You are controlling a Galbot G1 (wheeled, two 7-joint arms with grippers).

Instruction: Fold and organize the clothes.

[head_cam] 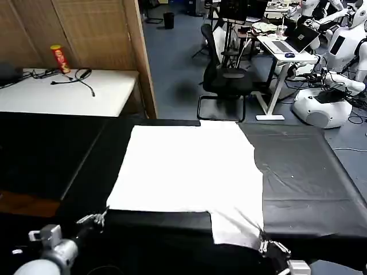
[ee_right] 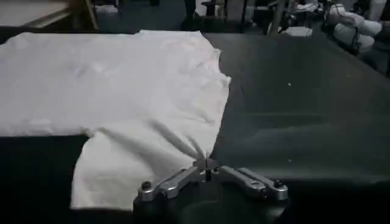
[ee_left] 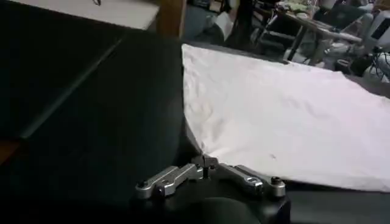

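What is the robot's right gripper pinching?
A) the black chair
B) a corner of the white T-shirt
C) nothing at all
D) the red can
B: in the right wrist view the right gripper is closed on a bunched, wrinkled corner of the white T-shirt, which lies on the black tablecloth.

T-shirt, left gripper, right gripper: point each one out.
T-shirt [head_cam: 183, 172], head view, middle of the flat white body.
Left gripper [ee_left: 206, 163], left wrist view, shut on the shirt's corner.
Right gripper [ee_right: 208, 165], right wrist view, pinching the sleeve's edge.
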